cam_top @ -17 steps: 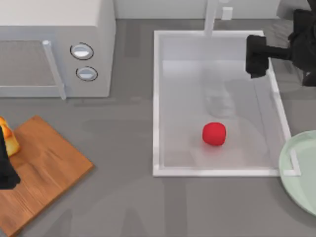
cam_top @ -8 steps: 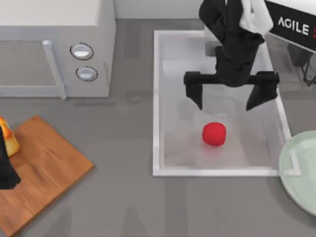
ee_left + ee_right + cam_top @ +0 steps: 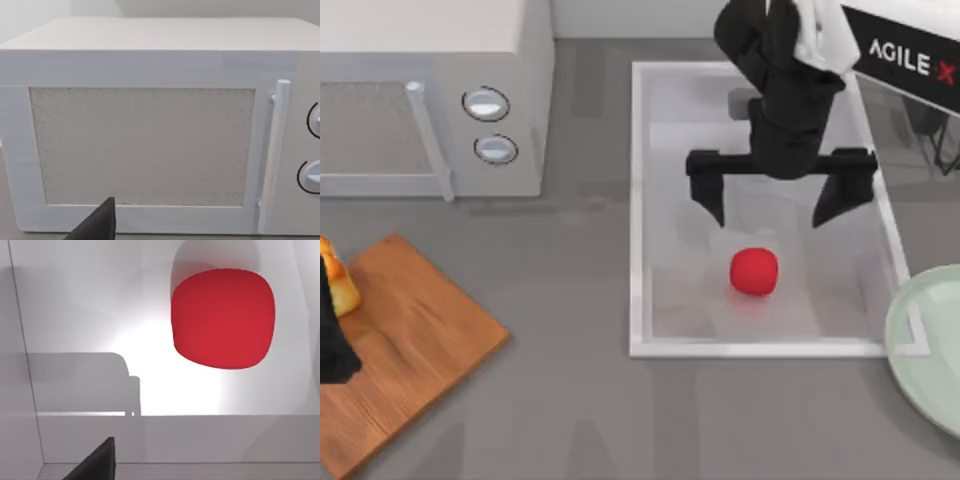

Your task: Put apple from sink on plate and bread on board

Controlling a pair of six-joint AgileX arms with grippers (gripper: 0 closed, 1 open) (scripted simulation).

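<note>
Resting on the pale floor of the sink [image 3: 640, 200], towards its near end, the apple [image 3: 755, 271] lay alone, touching neither wall. It looked small, smooth and evenly round, so it was probably light and firm but apt to slip or roll; a hold across its widest part, with a finger on each side, seemed the safest, and a squeeze placed off-centre could well have sent it skidding over the slick basin floor. The right wrist view showed the apple [image 3: 223, 318] from close above, with the sink's inner wall beneath it in the picture.

The right gripper [image 3: 779, 205] hung over the sink just beyond the apple, its two fingers spread wide apart and holding nothing. From there it seemed to need a short advance and a descent to straddle the fruit. The plate [image 3: 930, 350] sat at the table's right edge, just outside the sink's near corner and overlapping the rim.

At the left edge the bread [image 3: 338, 280] lay on the board [image 3: 410, 350], with the left gripper [image 3: 332, 340] beside it; whether its jaws were apart or together could not be told. Behind stood a microwave [image 3: 435, 95], which faced the left wrist camera.

White lettering on the right arm read "AGILE X".
</note>
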